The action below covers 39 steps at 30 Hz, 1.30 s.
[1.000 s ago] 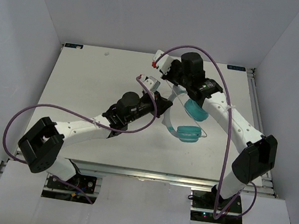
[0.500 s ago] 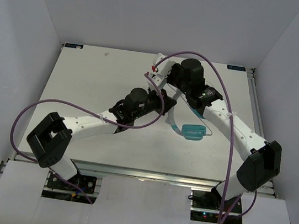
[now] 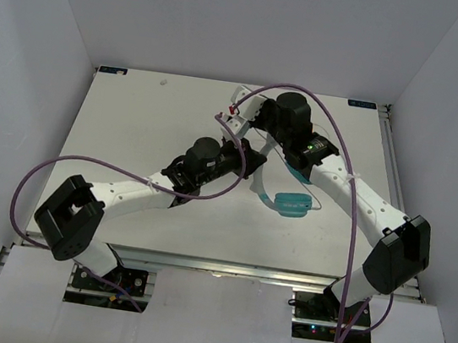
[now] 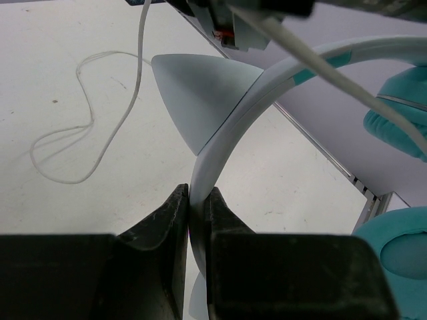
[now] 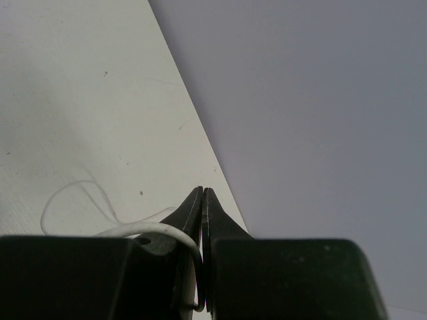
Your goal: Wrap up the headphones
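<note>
The headphones are lifted in mid-table: one teal ear cup is in plain sight, while the other is half hidden under my right arm. My left gripper is shut on the pale headband, which runs up from between its jaws; both teal cups sit to its right. My right gripper is farther back, beside the left one. Its jaws are shut on the thin white cord, which curls over the left finger and into the gap.
Loose loops of cord lie on the white table behind the grippers. Purple arm cables arch over both arms. The table's far edge and the grey wall are close to the right gripper.
My left arm kept the headband nearly still. My right arm came forward over the upper ear cup, and its gripper rose a little. Both grips held.
</note>
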Tool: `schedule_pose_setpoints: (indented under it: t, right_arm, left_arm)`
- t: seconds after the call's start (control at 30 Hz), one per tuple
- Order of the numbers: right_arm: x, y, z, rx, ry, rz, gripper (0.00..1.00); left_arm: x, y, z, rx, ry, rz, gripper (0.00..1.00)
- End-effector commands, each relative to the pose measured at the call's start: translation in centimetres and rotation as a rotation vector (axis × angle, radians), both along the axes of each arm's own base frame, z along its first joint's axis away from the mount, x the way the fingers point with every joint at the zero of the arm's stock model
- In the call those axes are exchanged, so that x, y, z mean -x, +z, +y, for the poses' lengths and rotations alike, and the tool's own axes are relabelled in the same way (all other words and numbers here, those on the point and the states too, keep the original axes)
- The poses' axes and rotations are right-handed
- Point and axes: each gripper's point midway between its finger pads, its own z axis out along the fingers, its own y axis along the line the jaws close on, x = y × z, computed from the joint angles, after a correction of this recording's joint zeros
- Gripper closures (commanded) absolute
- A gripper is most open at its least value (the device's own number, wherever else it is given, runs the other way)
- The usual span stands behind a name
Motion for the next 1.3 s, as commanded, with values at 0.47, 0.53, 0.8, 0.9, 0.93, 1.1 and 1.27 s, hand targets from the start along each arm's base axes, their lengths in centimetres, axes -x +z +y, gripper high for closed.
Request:
schedule_pose_setpoints:
  t: [0.47,0.53,0.8,0.9,0.93,1.1,1.27]
  right_arm:
    - [-0.1,2.4,-2.2,-0.177,0.081,0.073,0.92]
    - [-0.3,3.1,-3.0,-0.206,0.075,0.075,0.92]
    - [-0.4,5.0,-4.9,-0.307,0.096,0.097,0.92]
    - [-0.7,4.4,-5.9,-0.344,0.087,0.133,0.92]
    - [-0.7,4.2,-6.1,-0.362,0.090,0.152,0.92]
    - [-0.2,2.8,-7.1,-0.456,0.123,0.254,0.92]
    - [1.1,0.3,-7.1,-0.560,0.168,0.363,0.92]
  left_arm:
    - [3.4,7.1,3.8,0.180,0.008,-0.072,1.00]
    - [3.3,7.0,4.0,0.179,0.018,-0.065,1.00]
    - [3.1,6.1,4.6,0.163,0.040,-0.025,1.00]
    - [3.0,6.3,4.8,0.157,0.049,-0.010,1.00]
    - [3.0,6.3,4.9,0.154,0.053,-0.001,1.00]
    - [3.2,6.3,5.4,0.151,0.074,0.053,1.00]
    - [2.8,6.7,6.6,0.148,0.147,0.098,1.00]
